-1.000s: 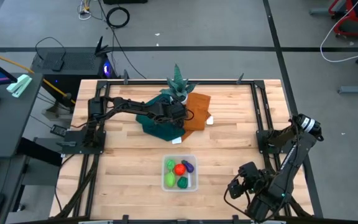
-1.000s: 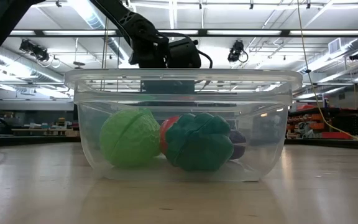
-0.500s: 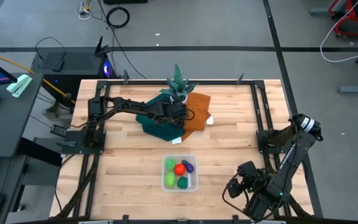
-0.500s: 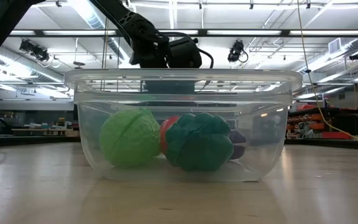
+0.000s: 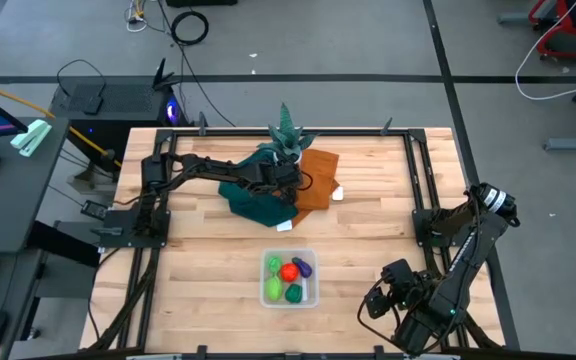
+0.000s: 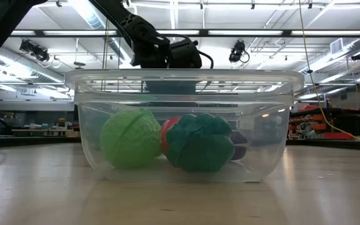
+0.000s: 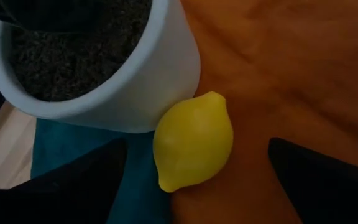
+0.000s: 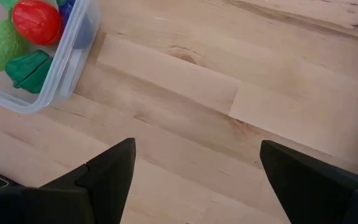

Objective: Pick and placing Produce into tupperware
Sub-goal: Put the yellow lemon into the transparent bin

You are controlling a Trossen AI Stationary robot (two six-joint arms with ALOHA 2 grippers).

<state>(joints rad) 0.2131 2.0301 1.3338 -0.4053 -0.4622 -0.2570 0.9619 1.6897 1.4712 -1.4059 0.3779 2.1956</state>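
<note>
The yellow toy lemon point(image 7: 193, 141) lies on its side where the teal and orange cloths meet, touching the white pot's wall point(image 7: 148, 81). My left gripper point(image 7: 197, 171) hovers over it, open, one finger on each side and apart from it. In the high view this gripper point(image 5: 286, 181) hides the lemon. The clear tub point(image 5: 289, 278) stands near the table's near edge. It holds a red piece point(image 5: 290, 271), a purple piece point(image 5: 304, 266) and green pieces point(image 5: 274, 288). My right gripper point(image 8: 197, 165) waits open at the near right corner point(image 5: 383, 298).
The spiky plant in its white pot point(image 5: 288, 140) stands at the far side, right beside the left gripper. The teal cloth point(image 5: 253, 203) and the orange cloth point(image 5: 316, 180) lie under it. Bare wood point(image 8: 241, 106) spreads between the tub point(image 8: 73, 56) and the right gripper.
</note>
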